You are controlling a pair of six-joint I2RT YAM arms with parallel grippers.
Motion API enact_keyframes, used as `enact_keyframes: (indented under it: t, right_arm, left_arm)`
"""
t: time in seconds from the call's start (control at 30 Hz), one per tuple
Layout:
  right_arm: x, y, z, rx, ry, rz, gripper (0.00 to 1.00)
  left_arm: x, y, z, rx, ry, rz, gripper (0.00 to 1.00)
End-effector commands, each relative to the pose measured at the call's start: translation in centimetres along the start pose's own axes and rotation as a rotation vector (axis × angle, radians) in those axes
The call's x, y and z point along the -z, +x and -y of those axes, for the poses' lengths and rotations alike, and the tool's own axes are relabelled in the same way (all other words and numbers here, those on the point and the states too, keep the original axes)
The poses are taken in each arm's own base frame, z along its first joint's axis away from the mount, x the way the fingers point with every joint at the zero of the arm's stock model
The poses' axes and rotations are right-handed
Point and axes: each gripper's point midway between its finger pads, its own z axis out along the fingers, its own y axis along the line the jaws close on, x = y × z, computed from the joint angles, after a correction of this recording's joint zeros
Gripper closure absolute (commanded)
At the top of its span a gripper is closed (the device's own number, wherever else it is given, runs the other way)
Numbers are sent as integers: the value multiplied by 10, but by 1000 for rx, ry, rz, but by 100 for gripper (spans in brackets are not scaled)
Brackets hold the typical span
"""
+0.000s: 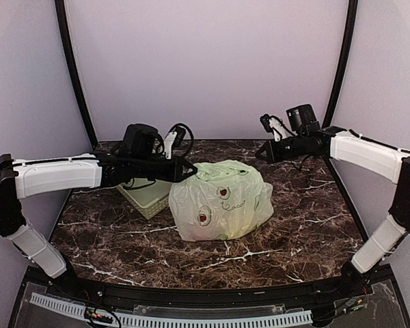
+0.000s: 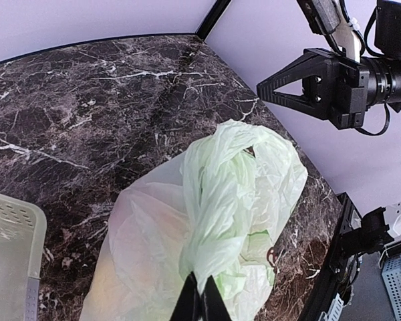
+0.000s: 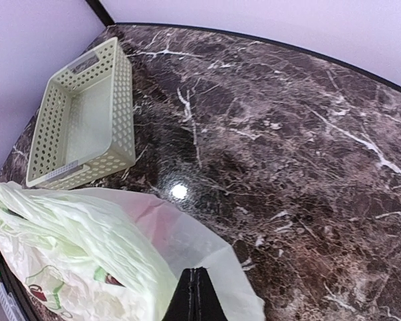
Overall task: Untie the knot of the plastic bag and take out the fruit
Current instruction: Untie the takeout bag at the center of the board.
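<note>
The left fingers (image 1: 188, 169) pinch the thin translucent pale green plastic bag (image 1: 222, 205) at its 11 o'clock, while the right fingers (image 1: 264, 152) hover closed and empty at 1 o'clock.

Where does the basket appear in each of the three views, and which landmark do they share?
Top external: basket left of centre, partly hidden, beside the bag.
Left wrist: bottom left corner, cut by the edge.
Right wrist: upper left.
Shared landmark: the bag, beside the basket in every view.
</note>
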Motion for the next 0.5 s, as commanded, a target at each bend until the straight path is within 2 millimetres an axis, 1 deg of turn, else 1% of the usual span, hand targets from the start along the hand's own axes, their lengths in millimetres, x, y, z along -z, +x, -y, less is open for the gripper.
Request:
enact_keyframes:
  t: [0.0,0.1,0.13,0.27,0.33,0.4,0.47]
  right_arm:
    - [15,-8,15,-42,30,69,100]
    - [19,-9,-13,22,-126,74,100]
    - [21,-9,-23,41,-175,74,96]
    - [24,-10,-54,139,-278,74,68]
    - [22,-9,-64,179,-305,64,55]
    - [17,-9,-69,194,-323,51,44]
    - [10,-8,-68,210,-327,35,34]
  left_arm:
    - [16,-5,7,7,35,28,99]
    - [15,-2,13,-6,75,22,99]
    - [14,-2,15,-11,89,18,99]
    - [12,-2,21,-26,129,12,99]
    - [12,-2,24,-30,145,11,99]
    - [11,-2,27,-36,158,9,99]
    - [11,-2,27,-37,163,5,99]
